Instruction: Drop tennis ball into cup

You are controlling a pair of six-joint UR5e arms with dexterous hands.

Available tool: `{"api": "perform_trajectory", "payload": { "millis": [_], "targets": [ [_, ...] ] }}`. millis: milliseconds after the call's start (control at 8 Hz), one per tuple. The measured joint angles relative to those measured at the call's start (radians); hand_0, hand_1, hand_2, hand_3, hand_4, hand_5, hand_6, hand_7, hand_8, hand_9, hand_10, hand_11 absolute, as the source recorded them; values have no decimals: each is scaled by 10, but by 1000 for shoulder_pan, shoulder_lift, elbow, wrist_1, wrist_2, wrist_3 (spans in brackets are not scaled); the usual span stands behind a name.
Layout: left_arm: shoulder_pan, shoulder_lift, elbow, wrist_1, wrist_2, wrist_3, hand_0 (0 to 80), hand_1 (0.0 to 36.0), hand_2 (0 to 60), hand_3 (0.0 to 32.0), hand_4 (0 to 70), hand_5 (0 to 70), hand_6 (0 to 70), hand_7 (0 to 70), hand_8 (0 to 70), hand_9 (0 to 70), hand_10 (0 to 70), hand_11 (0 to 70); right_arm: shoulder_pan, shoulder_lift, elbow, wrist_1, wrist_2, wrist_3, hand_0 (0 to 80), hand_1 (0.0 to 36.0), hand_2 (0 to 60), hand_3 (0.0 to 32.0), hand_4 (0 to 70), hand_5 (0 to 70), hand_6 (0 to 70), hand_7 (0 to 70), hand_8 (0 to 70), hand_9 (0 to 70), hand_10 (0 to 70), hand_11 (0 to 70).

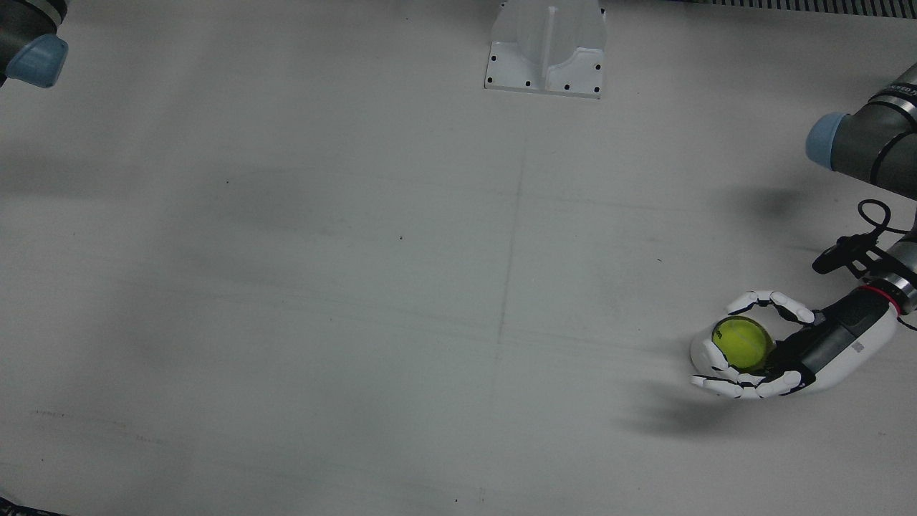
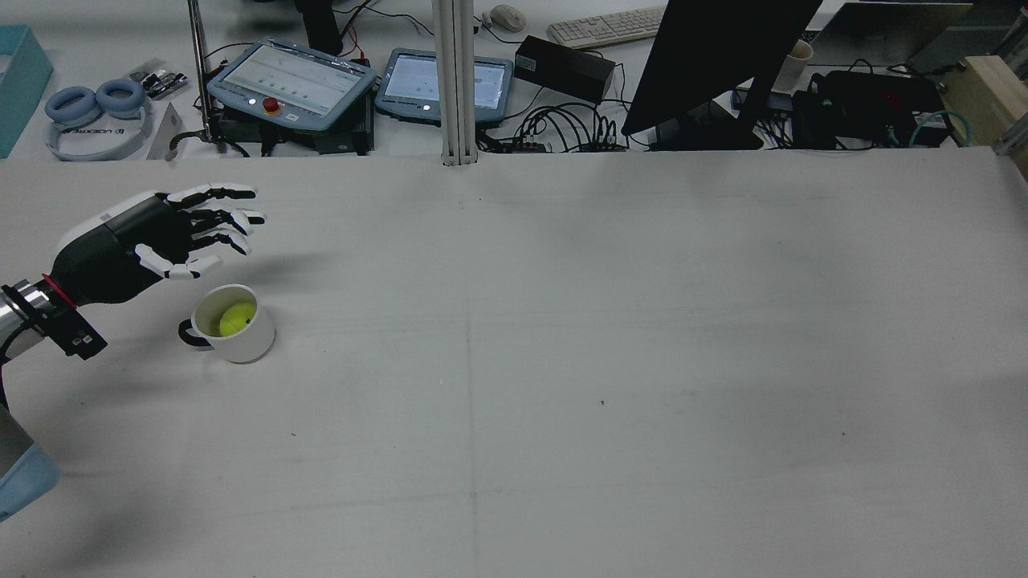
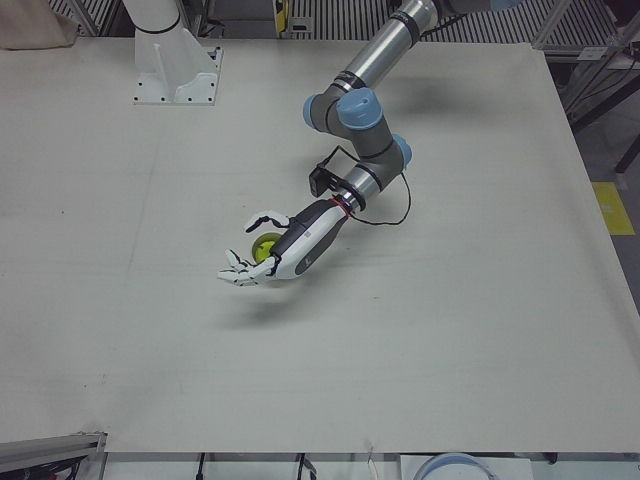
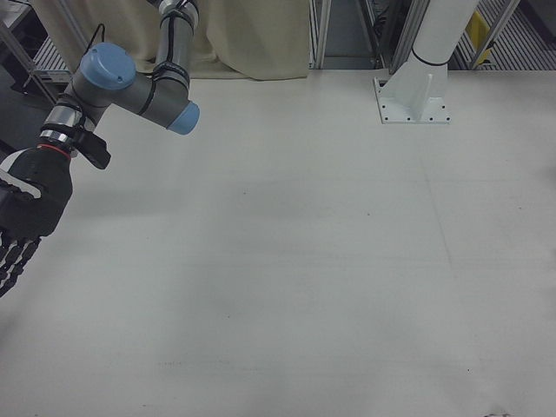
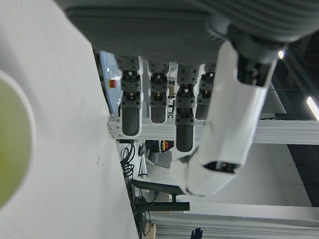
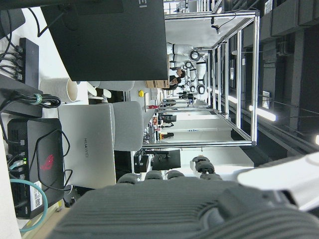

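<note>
Judging from the rear view, I had the drop step done: the tennis ball [image 2: 238, 319] sat inside the white cup [image 2: 233, 324] on the worktop [image 2: 562, 361], and my left hand [image 2: 173, 233] hovered just above and behind the rim, fingers spread, gripping nothing. My right hand [image 4: 22, 217] hung at the worktop's far side, fingers pointing down and holding nothing that I could see. Next move, I reckoned, only called for lifting the left hand clear without clipping the cup.

Yellow-green tennis ball [image 2: 236, 319]; white cup [image 2: 235, 324], black handle.
</note>
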Motion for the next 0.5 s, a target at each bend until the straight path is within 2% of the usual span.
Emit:
{"api": "perform_trajectory", "payload": {
  "millis": [125,250,375,500],
  "targets": [
    [-67,-2,-23,21,6,2,800,360,414,0,216,216,419,350,224,247,259,415,0,0,0,0,0,0,0,0,0,0,0,0,0,0,0,0,0,0],
    [-152,-5,-41,50,19,4,800,360,440,0,228,245,574,347,260,252,274,435,0,0,0,0,0,0,0,0,0,0,0,0,0,0,0,0,0,0],
    [-253,-6,-43,80,31,8,800,360,440,0,236,234,497,380,249,266,293,459,0,0,0,0,0,0,0,0,0,0,0,0,0,0,0,0,0,0],
    [-355,-6,-25,97,43,11,800,360,452,0,245,253,604,371,271,264,291,456,0,0,0,0,0,0,0,0,0,0,0,0,0,0,0,0,0,0]
  ]
}}
